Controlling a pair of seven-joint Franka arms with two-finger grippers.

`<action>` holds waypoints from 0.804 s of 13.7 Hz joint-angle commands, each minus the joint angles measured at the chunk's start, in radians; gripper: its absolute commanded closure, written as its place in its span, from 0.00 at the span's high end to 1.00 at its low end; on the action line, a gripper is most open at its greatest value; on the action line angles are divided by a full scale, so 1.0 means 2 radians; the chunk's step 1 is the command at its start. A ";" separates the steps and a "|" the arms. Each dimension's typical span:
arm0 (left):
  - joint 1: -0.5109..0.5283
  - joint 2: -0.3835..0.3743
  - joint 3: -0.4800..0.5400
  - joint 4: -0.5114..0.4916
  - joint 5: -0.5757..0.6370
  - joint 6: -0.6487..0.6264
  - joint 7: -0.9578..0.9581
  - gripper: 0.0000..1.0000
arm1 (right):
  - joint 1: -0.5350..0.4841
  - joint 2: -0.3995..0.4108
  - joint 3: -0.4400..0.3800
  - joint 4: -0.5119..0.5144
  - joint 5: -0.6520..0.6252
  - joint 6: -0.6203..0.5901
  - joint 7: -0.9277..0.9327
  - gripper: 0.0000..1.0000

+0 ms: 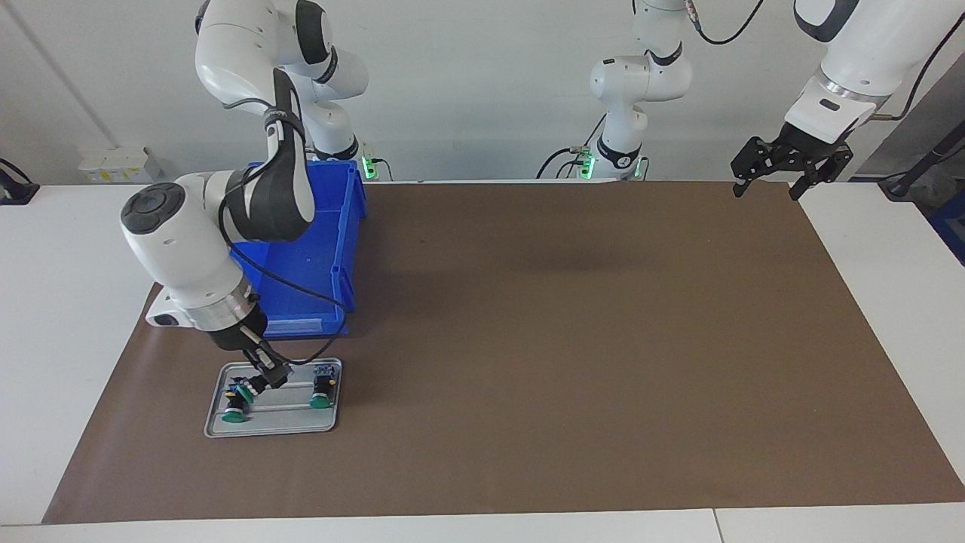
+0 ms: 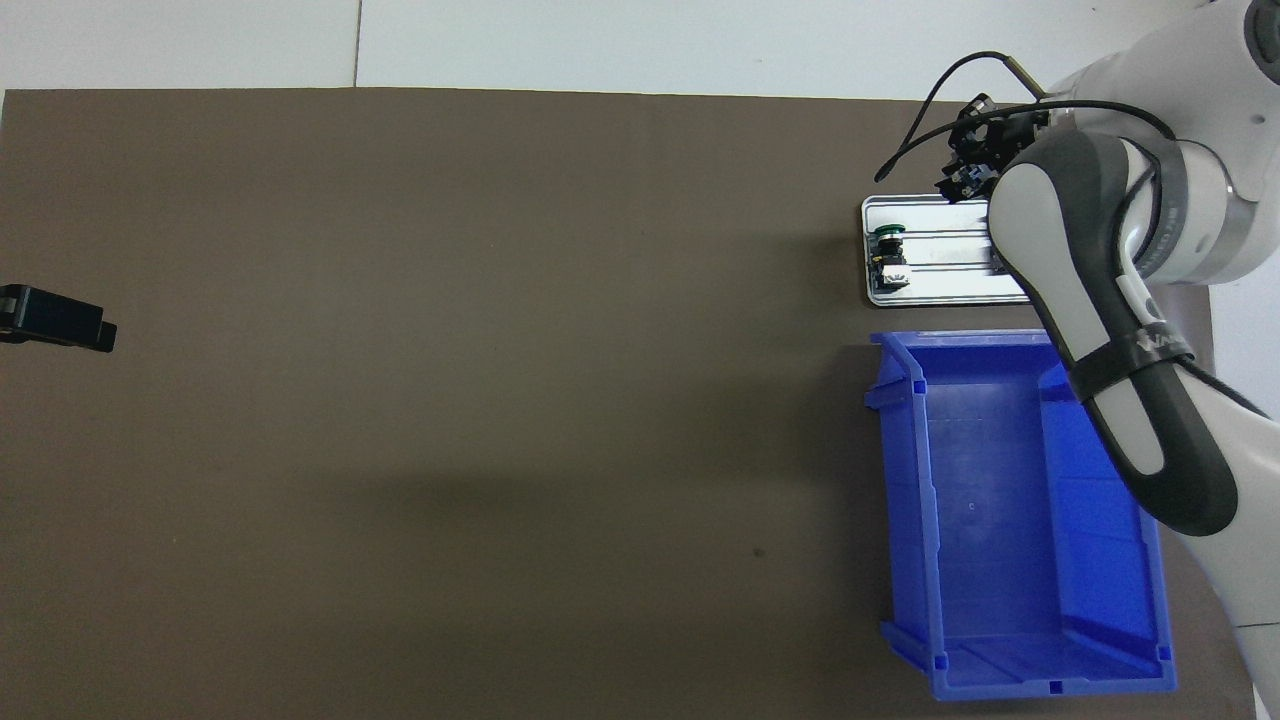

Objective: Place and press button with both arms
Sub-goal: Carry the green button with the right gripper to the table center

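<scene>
Buttons sit on a small metal tray toward the right arm's end of the table, farther from the robots than the blue bin. You can see the right gripper raised over the tray, its fingers pressed together on one button. Another green-capped button lies below it, and a third stands apart on the same tray. Your right arm's forearm hangs over the bin. The left gripper waits with fingers spread, over the brown mat's edge.
</scene>
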 commanded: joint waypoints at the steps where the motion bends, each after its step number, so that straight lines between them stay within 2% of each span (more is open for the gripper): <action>1: 0.004 -0.007 -0.003 -0.006 0.001 -0.003 -0.005 1.00 | 0.037 -0.006 0.011 0.006 0.002 -0.008 0.155 0.00; 7: 0.004 -0.007 -0.003 -0.006 0.000 -0.004 -0.005 1.00 | 0.178 -0.017 0.009 -0.021 -0.016 0.018 0.469 0.00; 9: 0.003 -0.007 -0.003 -0.006 0.001 -0.003 -0.005 1.00 | 0.229 -0.015 0.009 -0.053 -0.048 0.055 0.555 0.00; 11: -0.006 -0.007 -0.006 -0.006 0.001 -0.003 -0.004 1.00 | 0.277 0.007 0.009 -0.058 -0.086 0.060 0.617 0.00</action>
